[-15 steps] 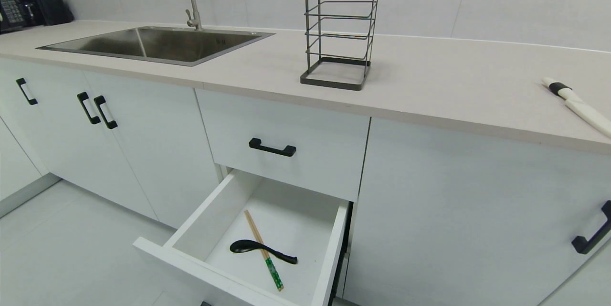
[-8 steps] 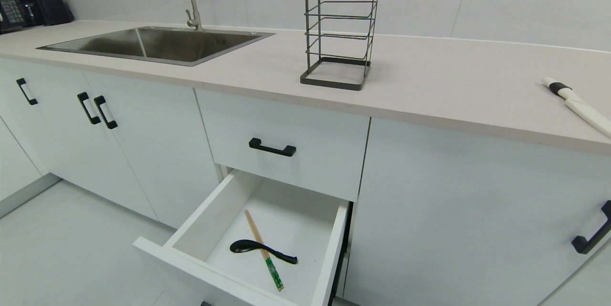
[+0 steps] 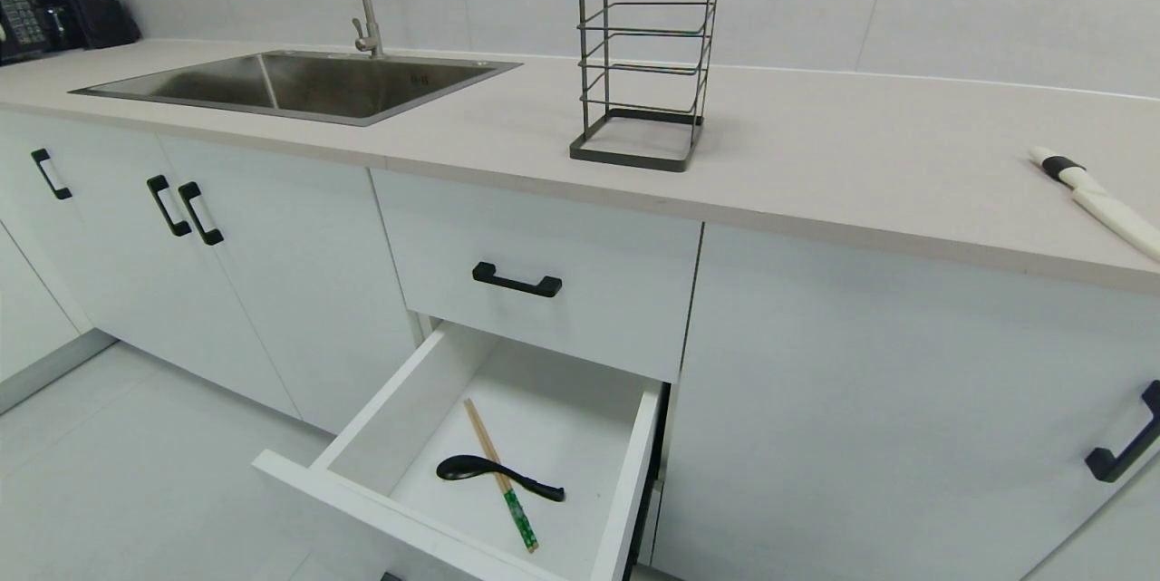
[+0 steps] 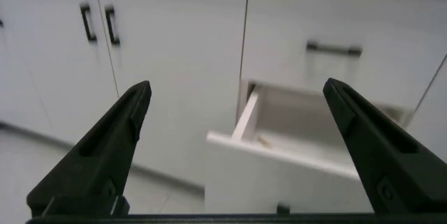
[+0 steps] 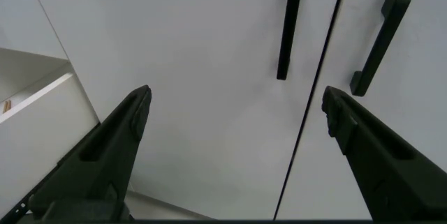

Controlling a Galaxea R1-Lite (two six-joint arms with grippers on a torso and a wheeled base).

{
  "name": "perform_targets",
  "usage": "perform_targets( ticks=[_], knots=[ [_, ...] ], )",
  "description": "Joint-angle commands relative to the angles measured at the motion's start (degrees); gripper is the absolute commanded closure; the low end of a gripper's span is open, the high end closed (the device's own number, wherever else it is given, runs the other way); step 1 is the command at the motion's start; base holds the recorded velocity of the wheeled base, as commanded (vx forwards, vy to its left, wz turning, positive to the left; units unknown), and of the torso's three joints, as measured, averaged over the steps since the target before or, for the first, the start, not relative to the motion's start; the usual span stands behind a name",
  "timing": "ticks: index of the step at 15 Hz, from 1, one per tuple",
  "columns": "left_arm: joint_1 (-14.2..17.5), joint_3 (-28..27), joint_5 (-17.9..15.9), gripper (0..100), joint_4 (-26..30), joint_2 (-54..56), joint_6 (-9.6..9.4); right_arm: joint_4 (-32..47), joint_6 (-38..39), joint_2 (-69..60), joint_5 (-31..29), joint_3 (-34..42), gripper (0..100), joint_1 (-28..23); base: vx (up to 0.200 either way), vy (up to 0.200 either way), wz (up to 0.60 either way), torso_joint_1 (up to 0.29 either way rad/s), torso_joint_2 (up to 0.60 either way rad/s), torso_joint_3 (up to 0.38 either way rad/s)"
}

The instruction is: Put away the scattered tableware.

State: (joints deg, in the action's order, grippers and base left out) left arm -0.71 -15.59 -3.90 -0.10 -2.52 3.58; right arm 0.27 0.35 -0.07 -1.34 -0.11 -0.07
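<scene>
The countertop [image 3: 816, 146] carries one knife [image 3: 1101, 200] at its right edge and one wire rack [image 3: 642, 55] midway. In the open drawer [image 3: 625, 490] you see one spoon [image 3: 458, 469] crossed by one chopstick pair [image 3: 521, 522]. Your left gripper [image 4: 237, 88] and right gripper [image 5: 234, 95] are spread wide, empty

Over the last second the head view shows no change. The black plastic spoon [image 3: 459, 469] and the pair of wooden chopsticks with green ends [image 3: 482, 436] lie crossed in the open white drawer [image 3: 385, 404] just as before. The white knife with a black band [image 3: 1097, 200] on the pale desk [image 3: 816, 155] has not shifted.
</scene>
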Motion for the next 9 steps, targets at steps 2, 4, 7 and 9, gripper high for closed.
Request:
perform_targets(
  ticks=[2, 4, 7, 9],
  knots=[
    [-5.36, -0.14, -5.77, 0, 11.87, -6.18, 0.63, 0.00, 0.26, 0.07, 0.02, 0.02, 0, 0.07, 0.000, 0.000, 0.00, 0.000, 0.00, 0.000],
    [-6.15, -0.49, -10.07, 0, 13.11, -15.05, 1.25, 0.00, 0.17, 0.07, 0.02, 0.02, 0, 0.07, 0.000, 0.000, 0.00, 0.000, 0.00, 0.000],
    [-6.32, -1.72, -13.50, 0, 12.75, -29.21, 2.39, 0.00, 0.17, 0.07, 0.02, 0.02, 0, 0.07, 0.000, 0.000, 0.00, 0.000, 0.00, 0.000],
    [-6.32, -1.46, -15.26, 0, 12.67, -36.68, 2.04, 0.00, 0.17, 0.07, 0.02, 0.02, 0, 0.07, 0.000, 0.000, 0.00, 0.000, 0.00, 0.000]
  ],
)
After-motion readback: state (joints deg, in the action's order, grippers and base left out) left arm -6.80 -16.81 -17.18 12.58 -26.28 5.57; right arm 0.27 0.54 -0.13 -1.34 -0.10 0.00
